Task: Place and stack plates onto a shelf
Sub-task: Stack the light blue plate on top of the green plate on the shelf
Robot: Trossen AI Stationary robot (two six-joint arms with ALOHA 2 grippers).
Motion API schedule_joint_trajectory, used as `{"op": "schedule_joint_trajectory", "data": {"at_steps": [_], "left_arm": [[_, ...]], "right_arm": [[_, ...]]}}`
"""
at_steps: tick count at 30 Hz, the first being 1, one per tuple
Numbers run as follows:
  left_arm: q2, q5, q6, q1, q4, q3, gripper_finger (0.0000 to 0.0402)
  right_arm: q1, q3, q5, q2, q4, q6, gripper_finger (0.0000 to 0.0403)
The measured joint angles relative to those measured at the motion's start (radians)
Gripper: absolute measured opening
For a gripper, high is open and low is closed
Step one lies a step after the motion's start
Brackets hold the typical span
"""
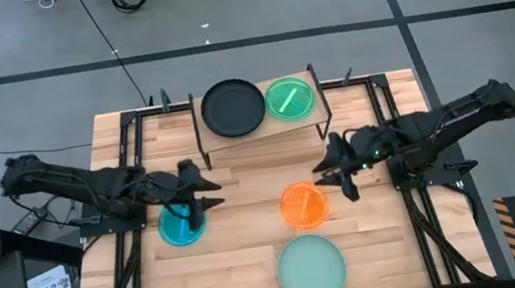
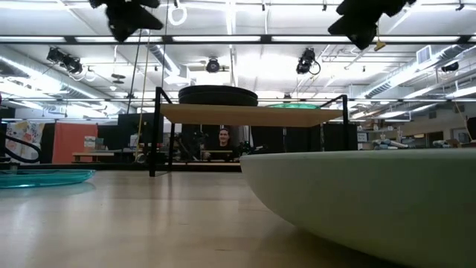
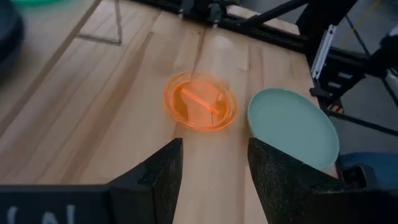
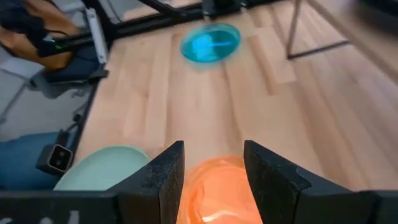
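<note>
While both arms hang above the bench (image 1: pixel 253 256), neither one holds anything. Left end effector (image 1: pixel 205 184): fingers (image 3: pixel 155 180) apart, empty, hovering high above the blue plate (image 1: pixel 182 223), which lies flat on the bench right below and slightly behind the fingertips. Ahead of that end effector, across the bench, sits the orange plate (image 1: pixel 304 205), and just beyond it to one side the mint plate (image 1: pixel 311 269), near the bench's front edge.

Right end effector (image 1: pixel 326 167): fingers (image 4: pixel 165 177) apart with a clear gap, nothing between them, raised off the bench; the orange plate lies directly under and just in front of its tips, not touched as far as I can tell. The mint plate is off to the side of this end effector, the blue plate well ahead of it on the far side.

Shelf (image 1: pixel 261 135) stands between the two end effectors, further back on the bench. On it: a black plate (image 1: pixel 232 107) and a green plate (image 1: pixel 288 98), side by side, near each other; from the low view the black one looks thicker, possibly a stack, hard to say. A person (image 2: pixel 223 138) shows far off in the room behind the shelf legs.
</note>
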Motion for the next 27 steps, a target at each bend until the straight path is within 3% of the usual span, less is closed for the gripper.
{"op": "schedule_joint_trajectory", "data": {"at_steps": [12,27], "left_arm": [[-0.144,-0.023,-0.099,0.0,-0.234,0.0,0.0188],[-0.198,-0.084,-0.255,0.001,-0.621,0.0,0.0188]], "right_arm": [[0.078,-0.311,0.0,0.031,0.558,0.001,0.0172],[0.081,-0.562,0.004,0.036,0.903,0.006,0.0172]]}}
